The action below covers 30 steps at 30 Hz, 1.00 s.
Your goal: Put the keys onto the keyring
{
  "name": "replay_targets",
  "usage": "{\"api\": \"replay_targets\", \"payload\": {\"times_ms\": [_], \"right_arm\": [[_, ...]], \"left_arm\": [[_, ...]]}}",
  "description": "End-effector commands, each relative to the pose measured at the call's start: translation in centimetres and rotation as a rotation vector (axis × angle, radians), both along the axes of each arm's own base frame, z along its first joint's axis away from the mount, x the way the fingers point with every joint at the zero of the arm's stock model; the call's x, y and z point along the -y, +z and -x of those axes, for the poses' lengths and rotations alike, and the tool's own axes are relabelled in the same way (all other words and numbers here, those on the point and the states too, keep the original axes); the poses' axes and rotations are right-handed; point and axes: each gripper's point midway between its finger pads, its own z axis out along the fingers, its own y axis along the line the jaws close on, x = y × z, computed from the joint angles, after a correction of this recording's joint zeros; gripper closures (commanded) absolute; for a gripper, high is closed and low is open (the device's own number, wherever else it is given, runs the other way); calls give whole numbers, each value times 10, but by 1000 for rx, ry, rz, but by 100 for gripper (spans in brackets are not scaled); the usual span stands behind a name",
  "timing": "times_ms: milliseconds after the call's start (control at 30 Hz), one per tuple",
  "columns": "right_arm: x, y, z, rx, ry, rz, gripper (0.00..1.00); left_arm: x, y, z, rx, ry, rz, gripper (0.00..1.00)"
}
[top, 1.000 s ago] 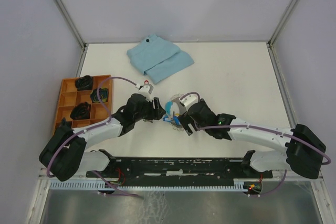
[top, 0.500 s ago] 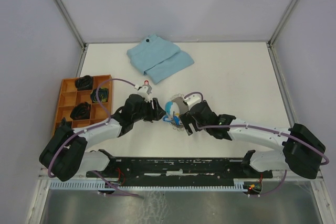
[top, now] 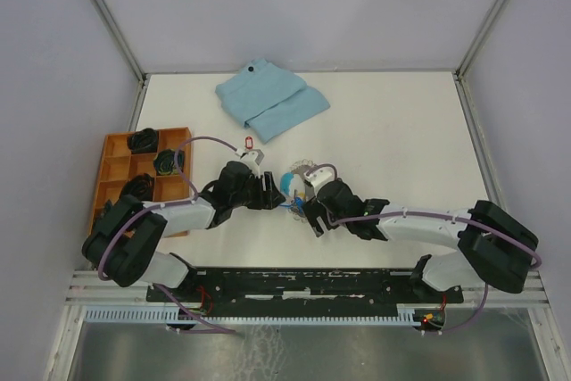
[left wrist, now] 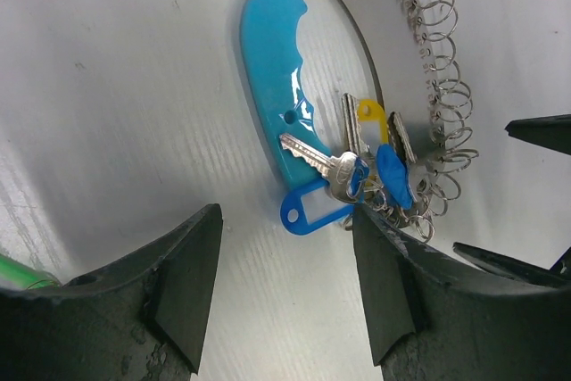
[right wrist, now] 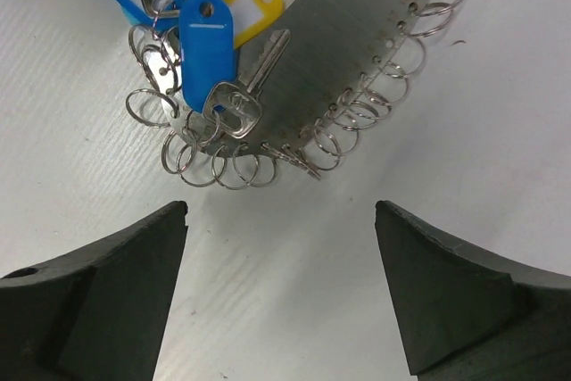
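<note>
1. Bright, even light from above floods the matte white table (top: pixel 401 122) in the overhead view. The black-and-white robot arms (top: pixel 419 220) cast only faint, soft shadows close beneath them, and the frame is sharp to its corners.
2. Left wrist view: white glare spots mark the glossy light-blue curved strap of the silver-ringed keyring (left wrist: pixel 268 86). A soft-edged grey shadow curves over the table beside it. The black fingers (left wrist: pixel 178 292) of the left gripper (left wrist: pixel 285 220) show little detail.
3. Right wrist view: a broad grey shadow band crosses the table under the crisp, glinting rings. The black fingers (right wrist: pixel 89 310) of the right gripper (right wrist: pixel 281 211) read dark and nearly featureless.
</note>
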Motion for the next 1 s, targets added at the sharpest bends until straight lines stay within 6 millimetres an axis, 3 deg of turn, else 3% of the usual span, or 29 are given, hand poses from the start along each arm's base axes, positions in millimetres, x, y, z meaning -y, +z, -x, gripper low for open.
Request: {"api": "replay_targets", "payload": {"times_ms": [0,300,567,667,967], "right_arm": [[-17,-3,-3,18,11,-20,8],[-21,-21,-8,7,-13,24,14],[-20,-18,-13,25,-40,32,20],[-20,-13,-16,44,-49,31,26],[-29,8,-22,77,-32,-5,54]], "left_arm": [[17,19,-14,24,2,89,33],[18,5,-9,-12,-6,86,35],[18,-3,-4,-28,-4,87,36],[18,-5,-4,-32,-2,85,36],[15,-14,-3,-45,4,63,40]]}}
